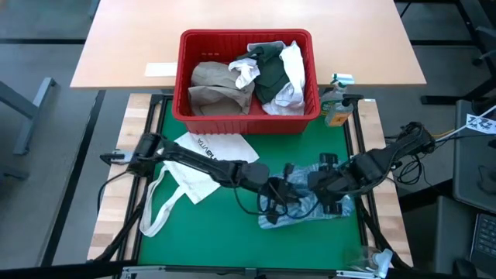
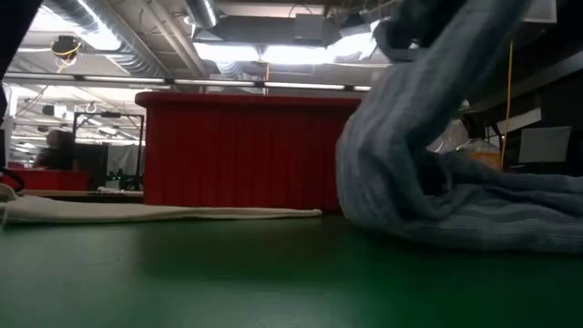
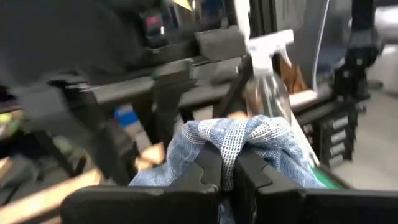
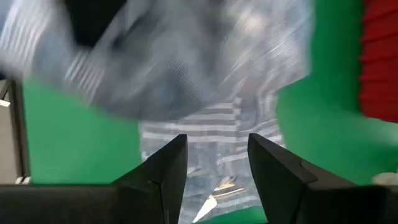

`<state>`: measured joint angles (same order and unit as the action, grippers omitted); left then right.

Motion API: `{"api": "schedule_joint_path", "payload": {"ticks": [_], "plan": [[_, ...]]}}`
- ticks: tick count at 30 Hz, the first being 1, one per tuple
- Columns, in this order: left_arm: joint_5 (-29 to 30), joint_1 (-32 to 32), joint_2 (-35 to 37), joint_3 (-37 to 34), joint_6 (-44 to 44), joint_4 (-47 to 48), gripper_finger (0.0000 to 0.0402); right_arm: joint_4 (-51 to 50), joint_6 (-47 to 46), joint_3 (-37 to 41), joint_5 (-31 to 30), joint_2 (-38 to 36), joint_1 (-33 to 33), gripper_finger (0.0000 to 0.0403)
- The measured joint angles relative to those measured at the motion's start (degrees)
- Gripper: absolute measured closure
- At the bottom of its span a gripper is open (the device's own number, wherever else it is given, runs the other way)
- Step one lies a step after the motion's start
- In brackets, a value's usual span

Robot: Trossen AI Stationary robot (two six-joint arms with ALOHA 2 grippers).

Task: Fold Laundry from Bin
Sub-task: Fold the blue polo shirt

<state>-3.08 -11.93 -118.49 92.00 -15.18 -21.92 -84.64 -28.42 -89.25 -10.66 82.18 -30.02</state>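
The blue-striped cloth (image 1: pixel 310 208) lies bunched on the green mat, right of centre. My left gripper (image 3: pixel 228 177) reaches in from the table's left and is shut on it. My right gripper (image 4: pixel 217 168) hangs open just above the same cloth (image 4: pixel 211 124), pointing steeply down with nothing between its fingers. At the far edge of the mat stands the red bin (image 1: pixel 246 122). It holds more laundry: a tan shirt (image 1: pixel 217 87), a dark top (image 1: pixel 271 74) and white pieces (image 1: pixel 293 66). My left gripper pinches a bunched fold of the blue-striped cloth (image 3: pixel 231 140) between its two shut fingers. The fingers point level, coming from the table's left. The fold stands up over the fingertips and spills to both sides. The cloth's raised part (image 2: pixel 428 82) is off the mat; its lower part (image 2: pixel 492 214) lies on it.
A white tote bag (image 1: pixel 198 167) with long straps lies flat on the mat's left half, under my left arm. A spray bottle (image 1: pixel 337 105) stands at the bin's right end. A white card (image 1: pixel 160 69) lies on the wooden table left of the bin.
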Motion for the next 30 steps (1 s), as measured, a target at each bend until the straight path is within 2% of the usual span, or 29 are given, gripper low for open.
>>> {"api": "schedule_joint_path", "payload": {"ticks": [2,5,13,18,25,30], "plan": [[-1.09,0.49,-3.09,1.28,0.02,-6.06,0.0399,0.00,-0.02,0.00,-1.87,-1.25,0.04,0.0233],[-2.04,1.20,-8.29,5.06,-0.07,-9.55,0.0399,0.13,-0.03,0.00,-4.24,-2.13,0.04,0.0233],[-2.05,3.48,-24.87,18.69,-2.12,-8.78,0.0376,0.76,-0.04,0.02,-5.70,-2.21,0.04,0.0233],[-2.06,4.97,-32.53,26.18,-2.09,-9.05,0.0371,0.68,-0.04,0.02,-5.67,-2.21,0.04,0.0233],[1.60,5.71,-35.53,30.06,1.95,-9.11,0.0364,0.70,-0.04,0.02,-5.24,-2.21,0.04,0.0233],[2.06,5.79,-35.66,30.10,5.65,-10.51,0.0322,0.70,-0.04,0.02,-5.23,-2.19,0.04,0.0233]]}}
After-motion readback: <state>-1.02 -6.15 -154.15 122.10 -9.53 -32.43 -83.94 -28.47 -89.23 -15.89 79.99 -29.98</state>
